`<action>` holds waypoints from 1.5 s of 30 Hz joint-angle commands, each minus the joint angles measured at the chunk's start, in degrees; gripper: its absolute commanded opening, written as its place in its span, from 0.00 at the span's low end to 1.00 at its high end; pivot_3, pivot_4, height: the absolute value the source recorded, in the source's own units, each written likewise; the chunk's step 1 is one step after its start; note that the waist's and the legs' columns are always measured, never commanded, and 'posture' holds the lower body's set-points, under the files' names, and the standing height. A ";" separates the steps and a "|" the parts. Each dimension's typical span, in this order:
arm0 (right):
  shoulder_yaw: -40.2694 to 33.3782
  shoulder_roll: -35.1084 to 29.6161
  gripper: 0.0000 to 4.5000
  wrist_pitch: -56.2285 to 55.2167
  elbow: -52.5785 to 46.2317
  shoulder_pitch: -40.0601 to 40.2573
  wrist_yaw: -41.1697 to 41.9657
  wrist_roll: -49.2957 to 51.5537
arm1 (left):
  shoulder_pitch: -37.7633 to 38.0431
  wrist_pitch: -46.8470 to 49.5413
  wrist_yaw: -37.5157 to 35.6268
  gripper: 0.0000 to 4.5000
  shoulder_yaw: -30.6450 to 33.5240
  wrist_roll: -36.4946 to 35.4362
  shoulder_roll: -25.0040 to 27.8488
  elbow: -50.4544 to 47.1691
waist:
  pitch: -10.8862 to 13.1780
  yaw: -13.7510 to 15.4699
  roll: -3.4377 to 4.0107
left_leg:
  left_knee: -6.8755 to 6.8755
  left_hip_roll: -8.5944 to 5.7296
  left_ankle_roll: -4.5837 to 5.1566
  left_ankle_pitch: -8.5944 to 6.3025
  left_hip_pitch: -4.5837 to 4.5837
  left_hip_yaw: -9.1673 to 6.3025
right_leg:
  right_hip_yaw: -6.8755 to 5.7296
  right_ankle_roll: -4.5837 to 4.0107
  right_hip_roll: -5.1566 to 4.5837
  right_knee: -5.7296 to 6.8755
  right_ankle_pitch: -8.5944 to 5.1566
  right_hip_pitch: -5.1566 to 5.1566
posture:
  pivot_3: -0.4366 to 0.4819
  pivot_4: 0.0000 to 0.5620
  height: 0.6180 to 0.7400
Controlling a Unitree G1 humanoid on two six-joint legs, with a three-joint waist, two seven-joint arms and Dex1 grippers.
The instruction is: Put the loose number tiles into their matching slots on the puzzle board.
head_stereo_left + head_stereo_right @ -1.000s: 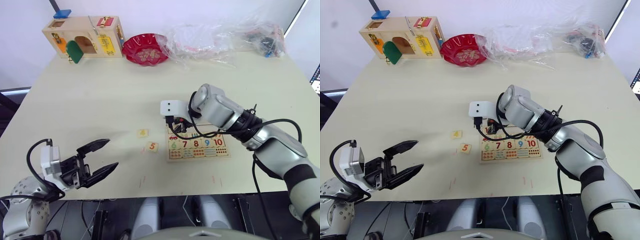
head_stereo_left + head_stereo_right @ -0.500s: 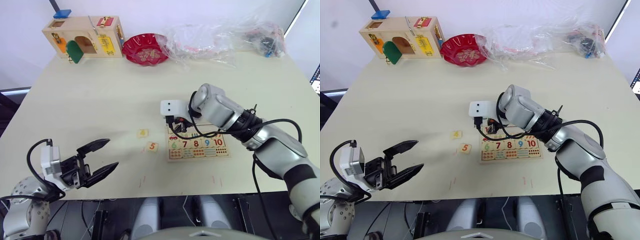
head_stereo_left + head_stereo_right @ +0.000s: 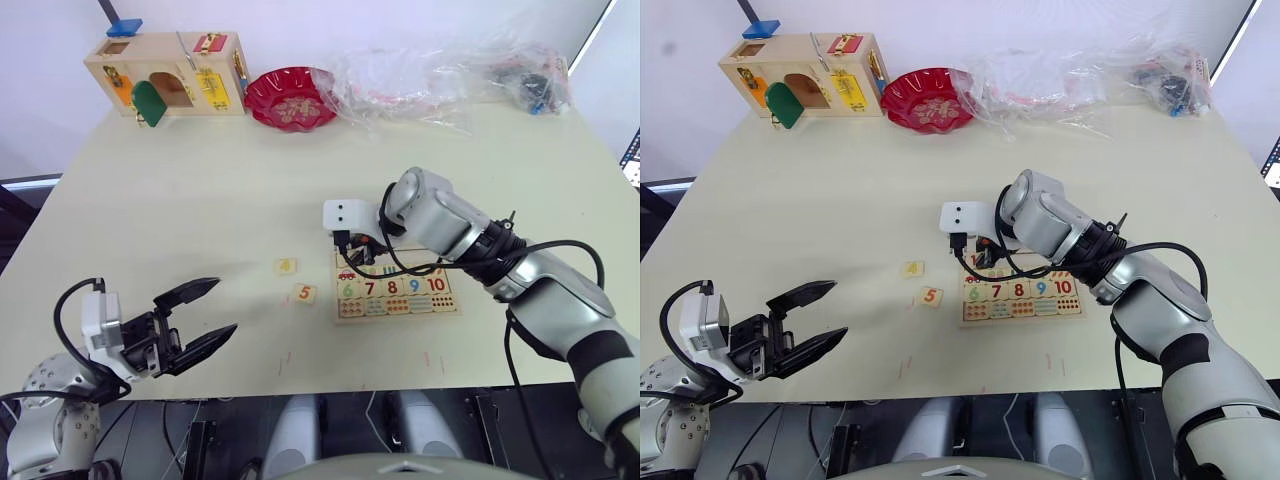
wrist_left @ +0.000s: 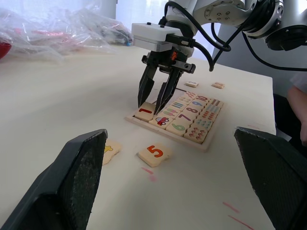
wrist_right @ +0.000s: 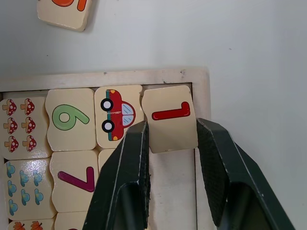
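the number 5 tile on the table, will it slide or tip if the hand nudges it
The small square pale wooden tile with an orange 5 lies flat on the smooth cream table, so it would probably slide, not tip. It looks stiff and light. Its low edges may be hard to grip.

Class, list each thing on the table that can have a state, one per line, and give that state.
Tile 1: at the board's corner slot, tilted, between the right tool's fingers.
Tile 5: loose on the table.
Tile 4: loose on the table.
Right tool: closed on tile 1.
Left tool: open, empty.
Puzzle board: partly filled.
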 commanded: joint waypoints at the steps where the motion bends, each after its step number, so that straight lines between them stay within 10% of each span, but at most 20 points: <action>1: -1.87 0.26 0.19 -0.69 -0.97 -0.12 0.12 -0.38 | 0.02 -0.53 0.04 1.00 1.05 -0.97 0.06 -1.82 | 0.00 0.00 0.00 | 0.00 0.00 0.00 0.00 0.00 0.00 | 0.00 0.00 0.00 0.00 0.00 0.00 | 0.48 0.27 1.00; 12: -2.46 0.56 0.19 -0.90 -0.37 -0.24 -0.30 -0.38 | -0.17 -0.39 0.37 1.00 0.77 -0.88 0.01 -1.98 | 0.00 0.00 0.00 | 0.00 0.00 0.00 0.00 0.00 0.00 | 0.00 0.00 0.00 0.00 0.00 0.00 | 0.48 0.27 1.00; 21: -2.58 0.50 0.98 -0.90 -0.55 -0.16 -0.16 -0.37 | -0.44 -0.36 0.55 1.00 0.54 -0.81 -0.14 -1.97 | 0.00 0.00 0.00 | 0.00 0.00 0.00 0.00 0.00 0.00 | 0.00 0.00 0.00 0.00 0.00 0.00 | 0.48 0.27 1.00; 41: -24.13 -2.70 0.98 -10.53 -10.25 15.09 -5.90 10.24 | -0.78 -0.28 1.01 1.00 0.21 -0.95 -0.60 -2.22 | 0.00 0.02 -0.03 | -0.02 0.01 0.00 0.00 -0.01 0.01 | 0.01 0.01 0.03 -0.02 0.00 0.01 | 0.48 0.27 1.00; 45: -25.53 -2.78 0.59 -13.22 -10.38 17.69 -6.14 11.45 | -1.39 -0.02 0.93 1.00 0.08 -0.99 -0.22 -1.94 | 0.00 0.09 -0.04 | -0.02 0.01 0.00 0.00 -0.01 0.01 | 0.02 0.01 0.04 0.00 0.00 0.01 | 0.48 0.27 1.00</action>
